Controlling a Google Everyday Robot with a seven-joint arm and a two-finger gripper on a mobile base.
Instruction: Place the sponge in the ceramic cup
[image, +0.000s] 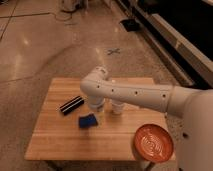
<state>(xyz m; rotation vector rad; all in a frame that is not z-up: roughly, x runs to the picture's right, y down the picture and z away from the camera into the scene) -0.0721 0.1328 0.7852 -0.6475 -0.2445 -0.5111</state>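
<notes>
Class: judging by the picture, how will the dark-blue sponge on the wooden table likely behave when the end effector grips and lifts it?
The sponge, a small rounded block, is probably light and should squash when gripped. Lying flat on the table, it seems unlikely to roll. The end effector hangs behind it, between the black bar and the ceramic cup.

the scene is rather dim and warm in colour. the polished floor (35, 45) carries pale glare patches toward 10 and 12 o'clock, so the light seems to come from above. the white arm (135, 94) is the brightest thing. under it the gripper (97, 106), near the centre of the wooden table (50, 142), sits in shade. the area at 2 o'clock is almost black.
</notes>
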